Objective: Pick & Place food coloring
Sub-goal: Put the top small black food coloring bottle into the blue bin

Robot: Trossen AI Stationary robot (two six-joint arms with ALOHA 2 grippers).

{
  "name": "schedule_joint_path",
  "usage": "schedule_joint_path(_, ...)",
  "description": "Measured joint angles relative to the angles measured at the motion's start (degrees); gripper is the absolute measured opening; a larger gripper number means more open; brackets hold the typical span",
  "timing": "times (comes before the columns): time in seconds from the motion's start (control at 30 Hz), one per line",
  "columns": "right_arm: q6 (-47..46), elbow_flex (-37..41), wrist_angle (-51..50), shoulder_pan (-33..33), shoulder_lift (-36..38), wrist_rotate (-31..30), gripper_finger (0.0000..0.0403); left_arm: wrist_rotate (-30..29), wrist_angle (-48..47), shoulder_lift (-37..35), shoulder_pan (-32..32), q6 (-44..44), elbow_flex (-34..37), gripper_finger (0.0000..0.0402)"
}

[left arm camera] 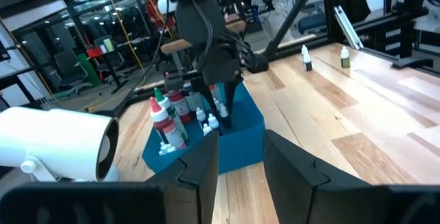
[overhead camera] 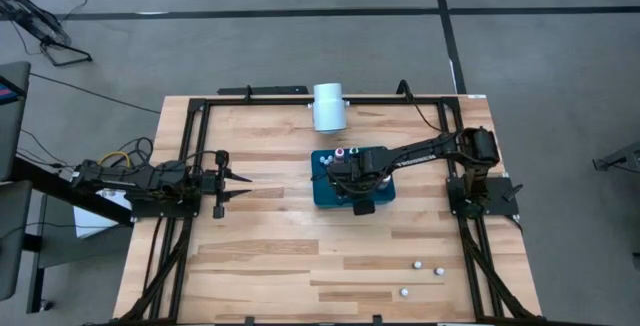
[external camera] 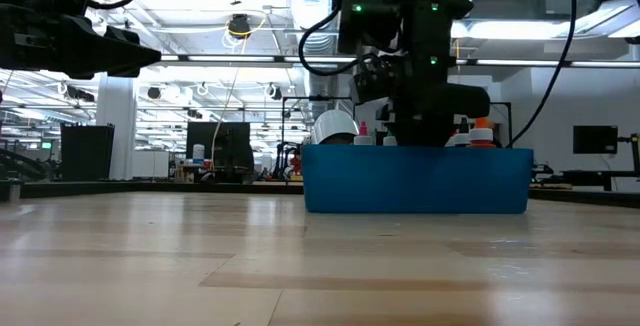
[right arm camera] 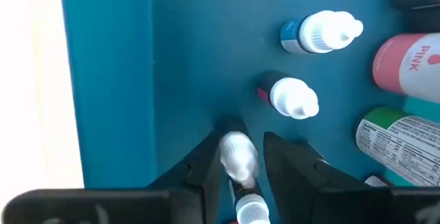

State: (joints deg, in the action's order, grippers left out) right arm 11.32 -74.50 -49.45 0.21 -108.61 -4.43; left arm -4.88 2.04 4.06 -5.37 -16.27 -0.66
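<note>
The left gripper (overhead camera: 243, 185) waits over the bench (overhead camera: 270, 256) with its fingers apart and nothing between them. In the teal tray (overhead camera: 322, 194) at centre, the right gripper (right arm camera: 240, 157) straddles a white-capped food coloring bottle (right arm camera: 237, 155) (whether it is pinching or letting go, I cannot tell). Best keep the bottle upright, clear of neighbouring bottles (right arm camera: 294, 97). Three more (overhead camera: 418, 264) stand on the bench at right.

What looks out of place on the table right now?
Three small white-capped bottles stand loose on the wooden table near its front right, far from the teal tray where the right gripper works. The large white cylinder lies on its side behind the tray.
</note>
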Motion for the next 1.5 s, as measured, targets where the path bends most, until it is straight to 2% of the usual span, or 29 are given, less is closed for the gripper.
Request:
schedule_joint_path(0.33, -0.4, 0.0, -0.4, 0.1, 0.9, 0.0, 0.0150, 0.0, 0.0, 0.1, 0.0, 0.0, 0.0, 0.0105)
schedule_joint_path(0.67, -6.5, 0.0, -6.1, 2.1, 9.4, -0.1, 0.0154, 0.0, 0.0, 0.1, 0.0, 0.0, 0.0, 0.0105)
schedule_joint_path(0.97, -21.8, 0.0, -15.0, 5.1, 15.0, 0.0, 0.0153, 0.0, 0.0, 0.1, 0.0, 0.0, 0.0, 0.0105)
schedule_joint_path(1.27, -36.3, 0.0, -17.8, 14.6, 15.8, -0.1, 0.0152, 0.0, 0.0, 0.1, 0.0, 0.0, 0.0, 0.0105)
schedule_joint_path(1.5, -58.7, 0.0, -23.5, 22.6, 15.8, -0.2, 0.0153, 0.0, 0.0, 0.1, 0.0, 0.0, 0.0, 0.0105)
